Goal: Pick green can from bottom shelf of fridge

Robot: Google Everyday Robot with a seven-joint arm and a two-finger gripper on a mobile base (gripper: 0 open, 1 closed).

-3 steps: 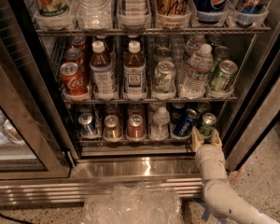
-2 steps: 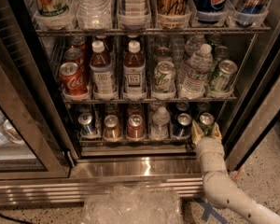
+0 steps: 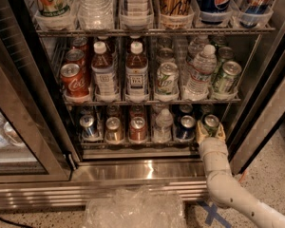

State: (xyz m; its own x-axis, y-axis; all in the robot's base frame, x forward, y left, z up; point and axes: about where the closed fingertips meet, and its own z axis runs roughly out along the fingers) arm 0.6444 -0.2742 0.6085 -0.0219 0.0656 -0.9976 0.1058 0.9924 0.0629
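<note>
High close view, angled down into fridge (image 3: 147, 172), pincer (image 3: 210, 132) at bottom shelf (image 3: 133, 145)

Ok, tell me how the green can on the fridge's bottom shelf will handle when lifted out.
The green can looks like smooth metal: probably rigid but slick. Short and upright on the bottom shelf, it likely stands steady, yet would roll if tipped. The gripper is at it, at the shelf's right end.

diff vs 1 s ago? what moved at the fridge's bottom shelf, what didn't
The gripper pushed deeper into the fridge, up to the green can at the right end of the bottom shelf, and now sits at its lower front. A grasp is not visible. The can has not moved, but the blue can beside it, tilted before, now stands upright; the other cans and bottles are unchanged.
</note>
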